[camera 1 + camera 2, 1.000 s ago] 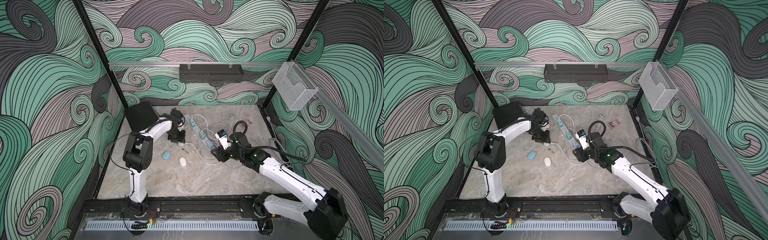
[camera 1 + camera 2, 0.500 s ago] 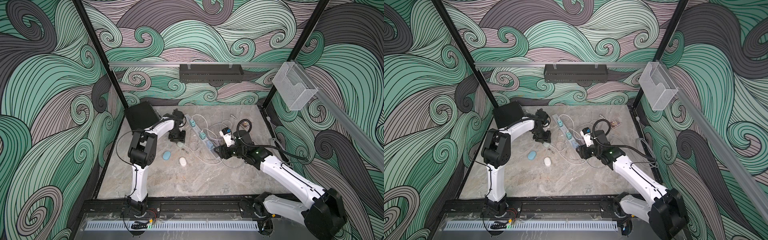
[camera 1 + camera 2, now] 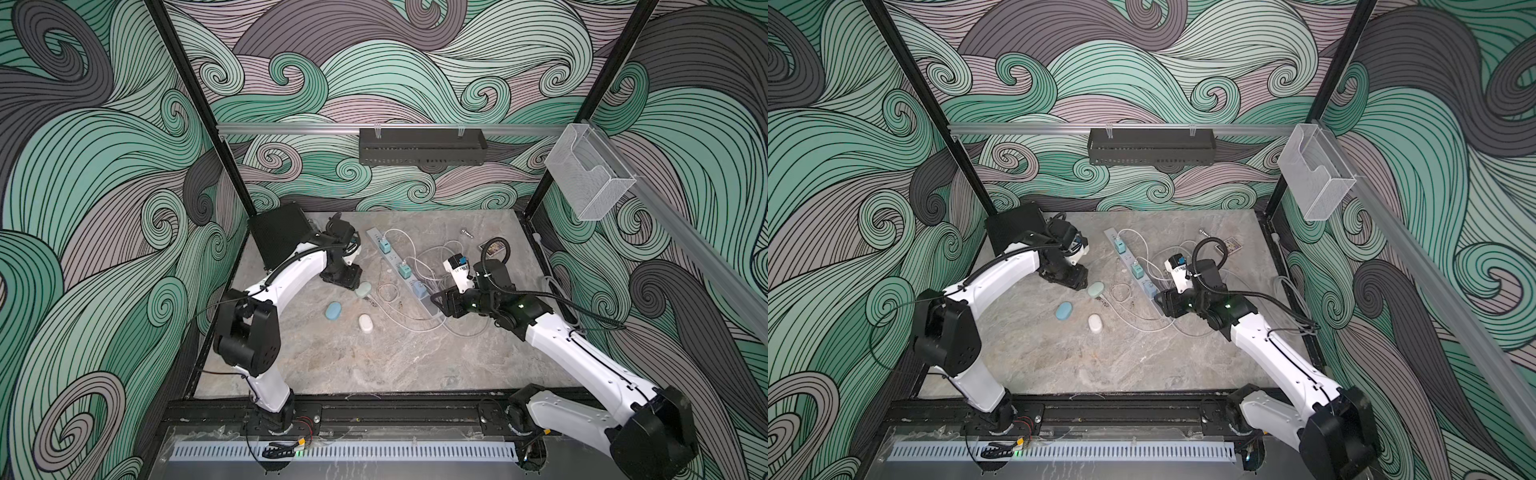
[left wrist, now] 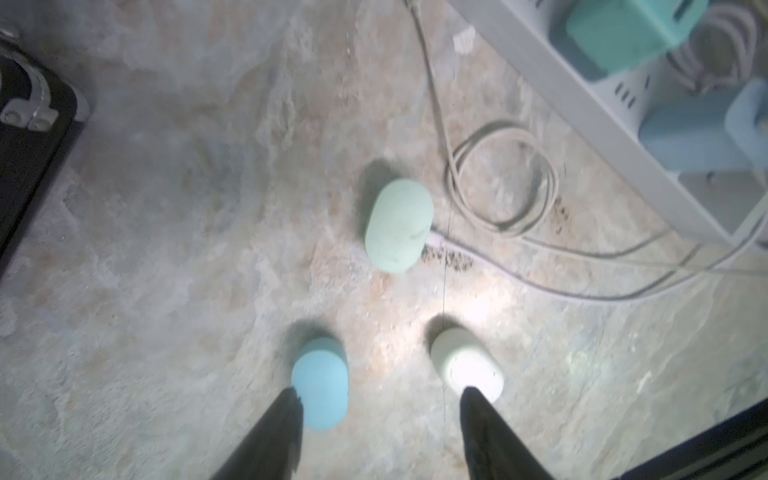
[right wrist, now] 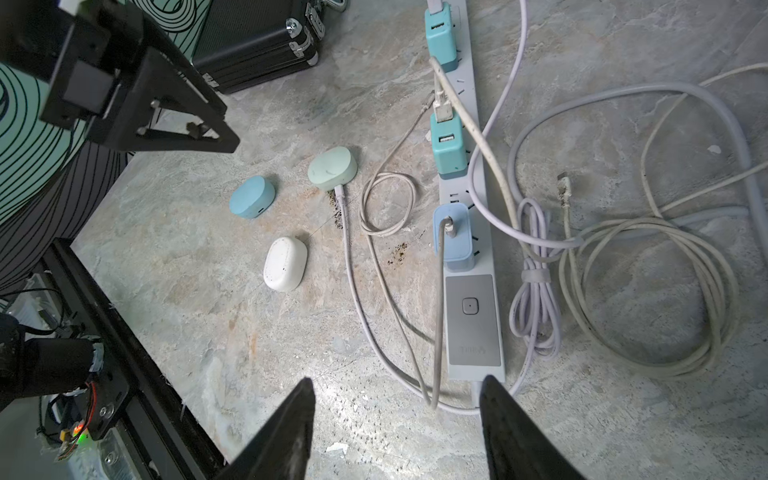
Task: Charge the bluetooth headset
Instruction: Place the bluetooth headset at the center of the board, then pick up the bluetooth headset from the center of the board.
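Your left arm has swung its elbow outward and drawn the left gripper (image 3: 348,281) back. A second ago it covered the green headset case (image 3: 363,289); now the case lies bare on the table (image 3: 374,365) just beside it. The jaws stand apart with nothing between them. A pale cable (image 5: 345,224) is plugged into the case's end. The blue case (image 5: 252,196) and white case (image 5: 285,264) lie near it, where they were. Your right gripper (image 5: 399,380) has barely shifted: it hovers with jaws wide and holding nothing over the switch end of the power strip (image 5: 473,328).
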Motion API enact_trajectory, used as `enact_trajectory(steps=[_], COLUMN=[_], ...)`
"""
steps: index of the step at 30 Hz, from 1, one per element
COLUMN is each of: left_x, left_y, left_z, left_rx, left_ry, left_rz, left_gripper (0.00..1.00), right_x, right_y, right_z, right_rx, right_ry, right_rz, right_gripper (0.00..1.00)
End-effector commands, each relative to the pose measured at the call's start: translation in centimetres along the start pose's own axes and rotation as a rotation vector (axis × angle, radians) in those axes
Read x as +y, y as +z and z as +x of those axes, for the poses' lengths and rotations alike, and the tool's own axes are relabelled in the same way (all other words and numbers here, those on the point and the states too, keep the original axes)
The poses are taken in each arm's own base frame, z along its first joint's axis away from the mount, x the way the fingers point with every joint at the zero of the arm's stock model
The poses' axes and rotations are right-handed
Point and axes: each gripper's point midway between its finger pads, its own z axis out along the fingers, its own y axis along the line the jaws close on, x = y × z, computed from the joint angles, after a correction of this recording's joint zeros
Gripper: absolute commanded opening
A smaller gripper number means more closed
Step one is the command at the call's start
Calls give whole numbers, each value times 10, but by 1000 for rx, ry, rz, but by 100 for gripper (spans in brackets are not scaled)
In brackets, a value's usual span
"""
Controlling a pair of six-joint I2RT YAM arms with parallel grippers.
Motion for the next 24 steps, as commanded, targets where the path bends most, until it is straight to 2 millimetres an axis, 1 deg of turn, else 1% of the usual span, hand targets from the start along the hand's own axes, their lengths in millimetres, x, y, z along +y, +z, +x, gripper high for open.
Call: enact_trajectory(steps=[1,3,5,10,14,20,24], left_x=[5,6,15,28,41,40,34], left_y=[7,6,7,22,28,43,53], left_z=[39,42,41,43,43,50,51], left_rx=[112,94,87,132,160,203,219], left_ry=[143,160,136,77,32,8,12], left_rz=[-19,-34,-87,-155,-228,-208,-166], left_gripper=[60,61,62,64,65,64,64], right_x=[5,9,12,18,19,27,30], right_y=[-1,-1,-2,-2,-3,-1,-2], right_z=[6,5,3,5,9,16,17], right_rx=[21,26,31,48,59,86,93], right_ry=[-14,-18,-21,-9,12,84,106], right_rz=[-46,-68,-89,-128,-133,-185,-200], right_gripper=[64,64,65,65,64,64,64])
